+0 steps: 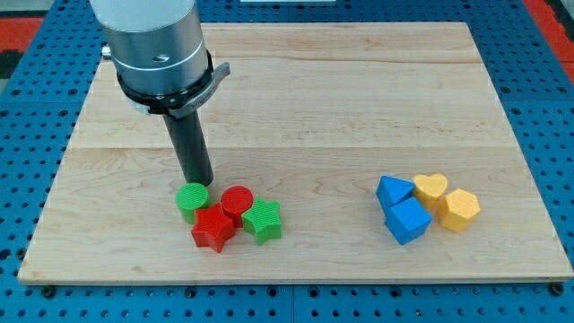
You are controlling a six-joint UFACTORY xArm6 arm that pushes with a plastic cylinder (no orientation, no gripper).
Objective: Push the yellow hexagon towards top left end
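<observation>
Camera view: my tip (199, 183) touches green cylinder (191, 199), far from yellow hexagon (461, 210).

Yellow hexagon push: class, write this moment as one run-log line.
my tip: just above green cylinder, left cluster | yellow hexagon: far right, touching yellow heart, beside blue blocks | contact: none | push: not begun

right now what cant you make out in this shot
- My tip: its very end, in the camera view, sits just behind the green cylinder; contact cannot be judged.
- Arm above the grey collar: cut off by the view's top edge.
- Yellow hexagon: in plain view, not hidden by the blue cube.
</observation>
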